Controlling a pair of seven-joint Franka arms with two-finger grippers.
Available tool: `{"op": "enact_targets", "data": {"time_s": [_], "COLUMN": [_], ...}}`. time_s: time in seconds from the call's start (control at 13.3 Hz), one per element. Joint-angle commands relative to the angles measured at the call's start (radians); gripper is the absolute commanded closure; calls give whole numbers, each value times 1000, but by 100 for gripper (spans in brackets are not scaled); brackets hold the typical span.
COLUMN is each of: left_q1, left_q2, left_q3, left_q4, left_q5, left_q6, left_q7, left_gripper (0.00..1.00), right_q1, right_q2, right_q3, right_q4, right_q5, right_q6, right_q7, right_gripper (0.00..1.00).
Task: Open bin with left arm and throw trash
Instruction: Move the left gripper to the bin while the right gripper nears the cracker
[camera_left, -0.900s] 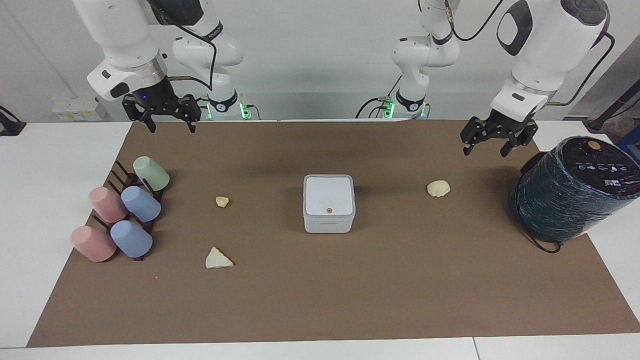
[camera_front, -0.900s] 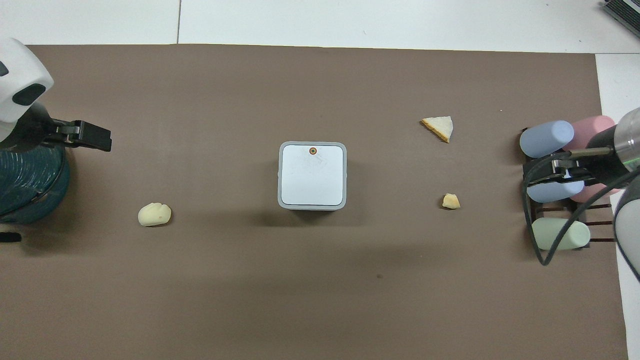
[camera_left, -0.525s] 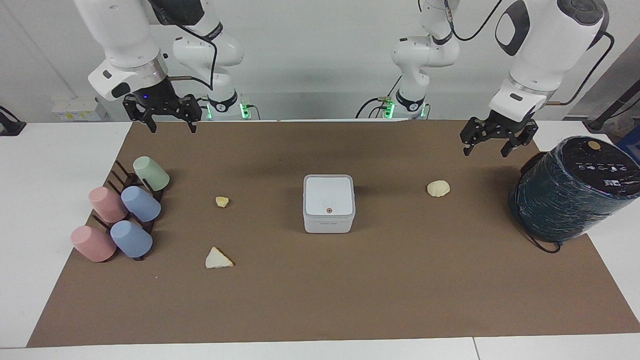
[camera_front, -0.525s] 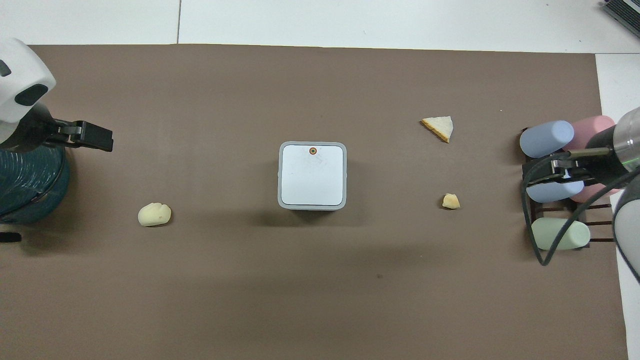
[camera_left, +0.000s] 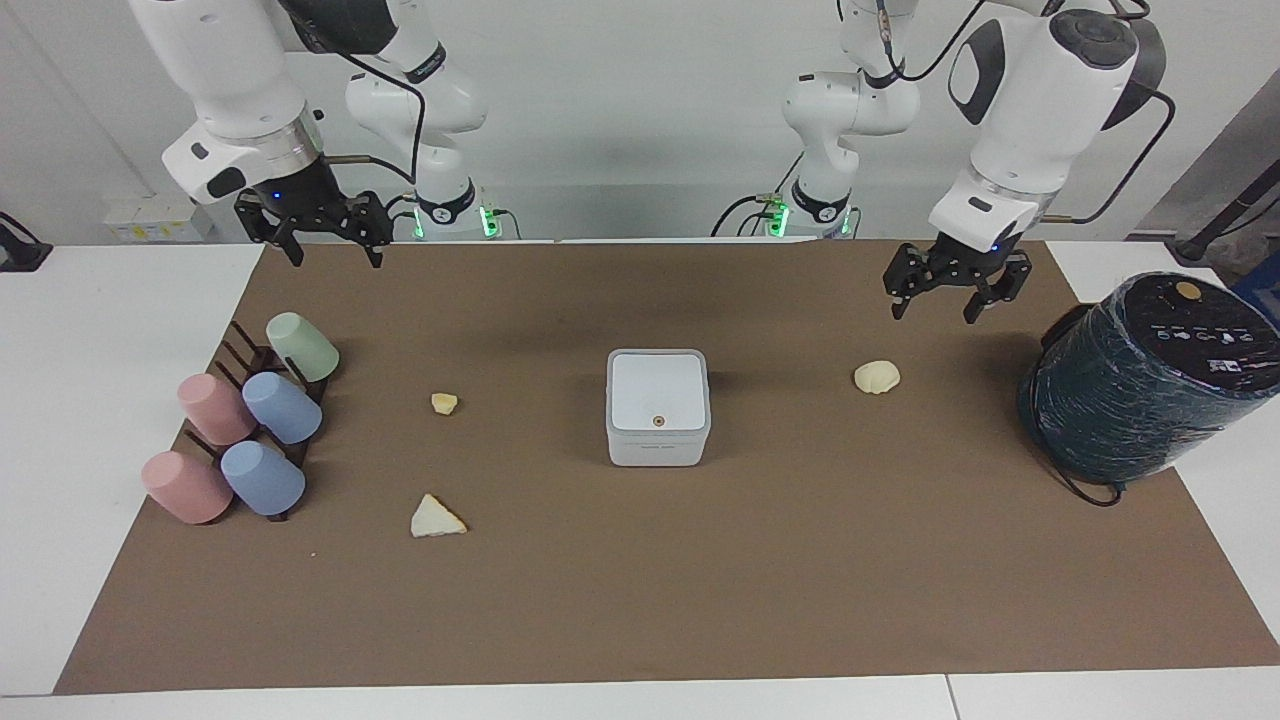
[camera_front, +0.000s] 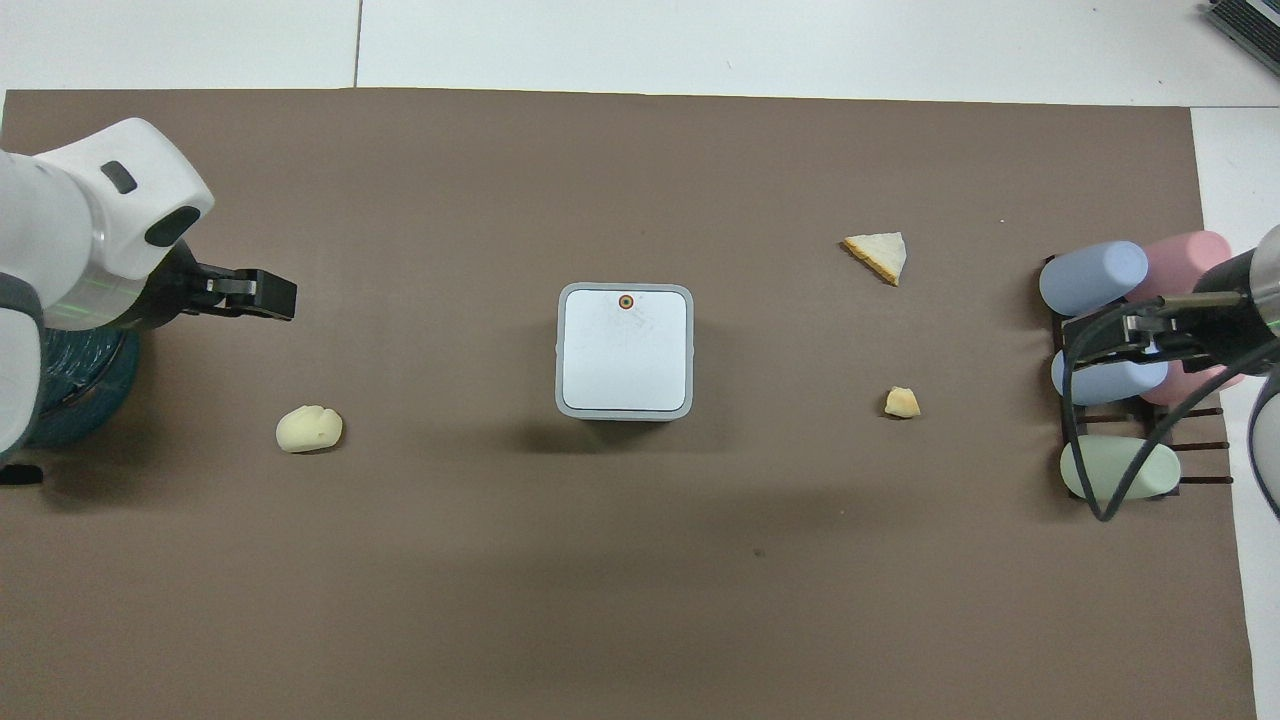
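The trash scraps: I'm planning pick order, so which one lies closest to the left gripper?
The round shell-like piece, alone at the left arm's end, below the left gripper.

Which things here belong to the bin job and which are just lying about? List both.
Job: bin, lid shut; left gripper, open, up over the mat; round scrap; small nugget; wedge.

Lying about: cups on rack; wrapped cylinder; right gripper, open, waiting.
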Motion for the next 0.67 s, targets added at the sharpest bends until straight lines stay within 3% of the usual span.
{"op": "enact_targets", "data": {"time_s": [0.0, 0.3, 0.6], "left_q1": [-90, -187, -290], "left_q2": [-38, -25, 69], "left_q3": [8, 8, 8], "left_q4": [-59, -101, -101], "left_q5": [15, -22, -39], "left_q6": [61, 185, 347], "left_q7": [-149, -312, -491], "left_gripper": [84, 98, 100], "right_q1": [-14, -16, -8], "right_q2": [-95, -169, -114], "right_q3": [11, 9, 9], "right_q4": [-188, -406, -522], "right_q5": [7, 7, 7], "right_q6": [144, 406, 542], "right_q7": [21, 19, 19], "right_gripper": [0, 0, 0]}}
